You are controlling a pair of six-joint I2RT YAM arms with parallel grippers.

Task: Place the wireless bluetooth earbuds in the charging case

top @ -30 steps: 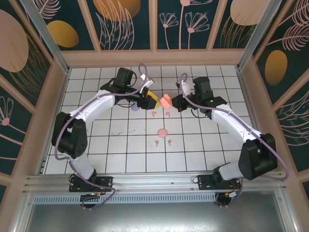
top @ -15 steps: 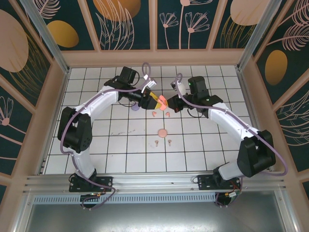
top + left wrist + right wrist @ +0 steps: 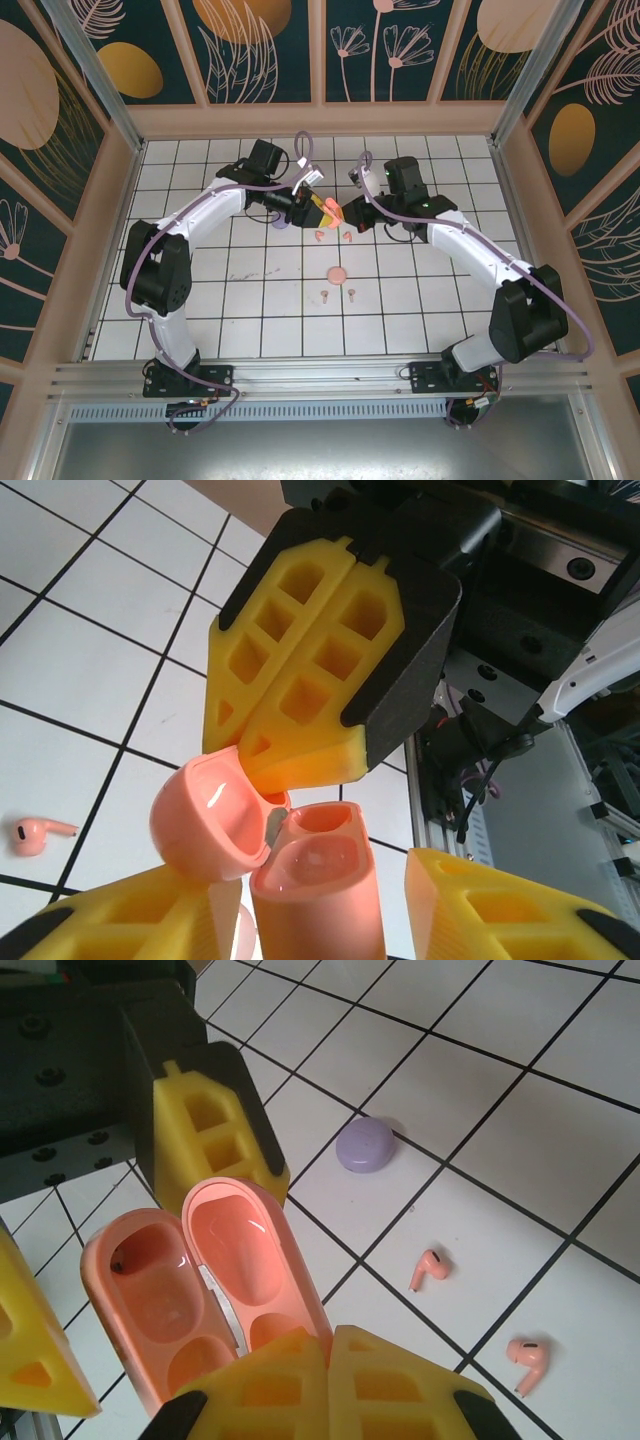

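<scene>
Right wrist: right gripper (image 3: pixel 330 1340) pinches open coral case (image 3: pixel 150 1290).

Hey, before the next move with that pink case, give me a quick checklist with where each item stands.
1. Coral-pink case lid open: ok.
2. Case wells empty: ok.
3. Left pincer closed on the case: not ok, a gap shows beside one finger.
4. Right pincer shut, tips at the lid: ok.
5. Two coral-pink earbuds loose on the tiles: ok.

I count three cases: lilac case (image 3: pixel 281 223), pink case (image 3: pixel 337 273), coral case (image 3: pixel 329 211). Four earbuds: coral pair (image 3: pixel 319 236), pale pair (image 3: pixel 325 294).
</scene>
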